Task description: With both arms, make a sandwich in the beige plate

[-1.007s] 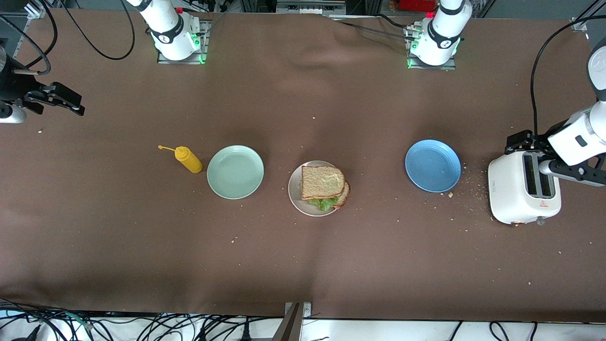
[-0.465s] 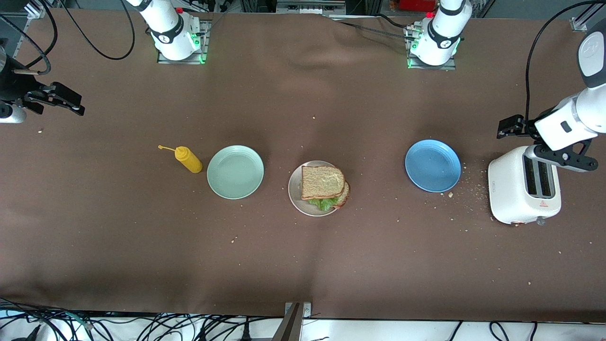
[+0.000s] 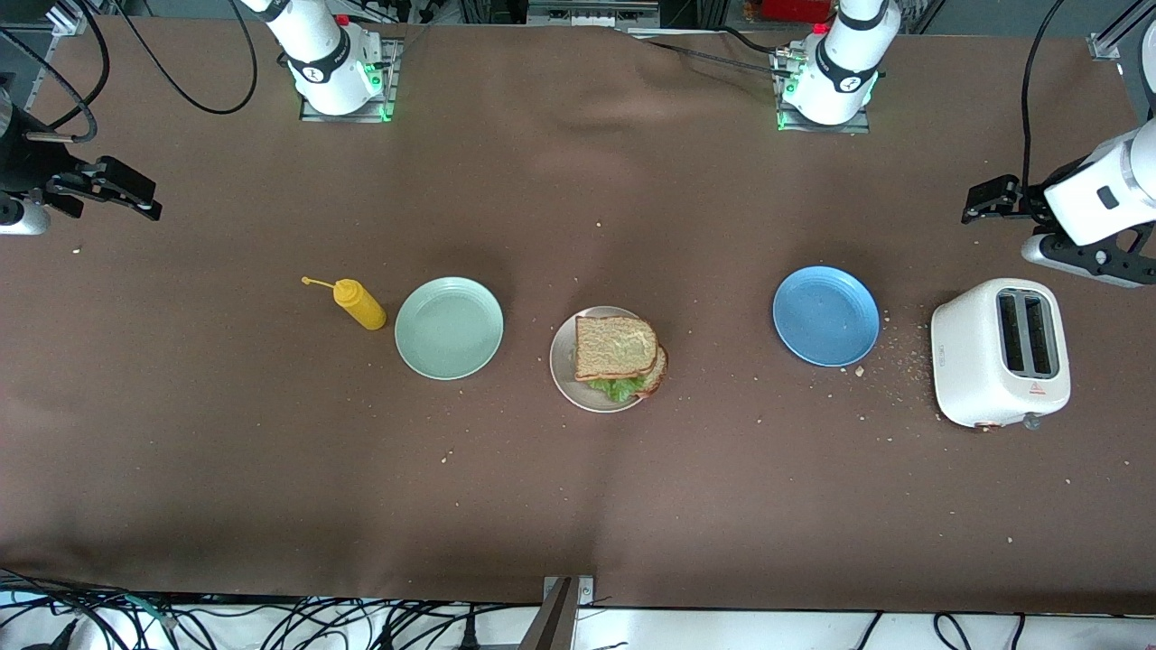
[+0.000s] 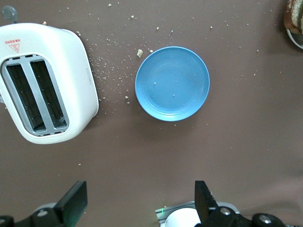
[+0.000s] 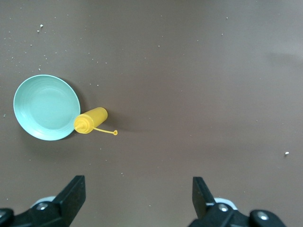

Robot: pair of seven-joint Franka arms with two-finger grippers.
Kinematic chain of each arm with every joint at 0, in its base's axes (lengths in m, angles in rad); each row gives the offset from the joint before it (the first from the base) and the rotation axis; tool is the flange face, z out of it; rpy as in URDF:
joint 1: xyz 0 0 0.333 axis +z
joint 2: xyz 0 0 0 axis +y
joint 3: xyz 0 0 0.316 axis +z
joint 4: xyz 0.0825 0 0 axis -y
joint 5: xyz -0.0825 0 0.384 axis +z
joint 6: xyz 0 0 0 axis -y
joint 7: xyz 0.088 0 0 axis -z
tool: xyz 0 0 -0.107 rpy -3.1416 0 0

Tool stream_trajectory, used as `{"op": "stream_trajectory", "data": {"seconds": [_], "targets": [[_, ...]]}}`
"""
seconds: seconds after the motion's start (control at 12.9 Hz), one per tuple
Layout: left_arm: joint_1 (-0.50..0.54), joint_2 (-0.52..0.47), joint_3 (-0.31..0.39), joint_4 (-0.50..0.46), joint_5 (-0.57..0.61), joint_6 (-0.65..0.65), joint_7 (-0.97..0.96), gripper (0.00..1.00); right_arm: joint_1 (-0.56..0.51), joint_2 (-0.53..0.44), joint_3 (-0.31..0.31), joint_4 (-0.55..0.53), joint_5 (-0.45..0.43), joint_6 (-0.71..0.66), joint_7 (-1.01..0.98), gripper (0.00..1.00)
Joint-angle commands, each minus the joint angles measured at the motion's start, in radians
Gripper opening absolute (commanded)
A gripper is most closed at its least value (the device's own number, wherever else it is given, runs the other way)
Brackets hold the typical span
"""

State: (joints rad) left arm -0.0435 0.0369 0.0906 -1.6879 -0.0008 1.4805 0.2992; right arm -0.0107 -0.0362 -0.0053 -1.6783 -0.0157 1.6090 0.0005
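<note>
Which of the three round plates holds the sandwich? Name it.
The small beige plate, midway between the pale mint-green plate and the blue plate; both others hold no food.

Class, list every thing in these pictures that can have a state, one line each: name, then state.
Brown wholegrain bread and lettuce sandwich: assembled, on the plate.
Small round beige plate: holds the sandwich.
Pale mint-green plate: bare.
Round blue plate: bare but for crumbs.
Yellow squeeze bottle: cap open, beside the mint-green plate.
White two-slot toaster: slots empty.
Left gripper: open, holding nothing.
Right gripper: open, holding nothing.
</note>
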Motion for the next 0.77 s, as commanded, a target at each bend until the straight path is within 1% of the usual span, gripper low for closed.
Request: {"op": "stream_trajectory", "data": {"seconds": [0.0, 0.15, 0.39, 0.7], "targets": [[0.002, -0.028, -0.008, -0.023, 0.024, 0.003, 0.001, 1.00, -0.009, 0.001, 0.005, 0.017, 0.016, -0.018, -0.005, 1.00], [0.002, -0.029, -0.003, -0.022, 0.021, 0.015, 0.001, 1.00, -0.009, 0.001, 0.005, 0.019, 0.016, -0.018, -0.005, 1.00], [-0.001, -0.057, -0.003, -0.022, 0.024, -0.011, 0.001, 1.00, -0.009, 0.001, 0.005, 0.017, 0.016, -0.018, -0.005, 1.00], [0.007, -0.058, -0.006, -0.021, 0.010, -0.011, 0.008, 1.00, -0.009, 0.001, 0.005, 0.017, 0.016, -0.018, -0.007, 1.00]]}}
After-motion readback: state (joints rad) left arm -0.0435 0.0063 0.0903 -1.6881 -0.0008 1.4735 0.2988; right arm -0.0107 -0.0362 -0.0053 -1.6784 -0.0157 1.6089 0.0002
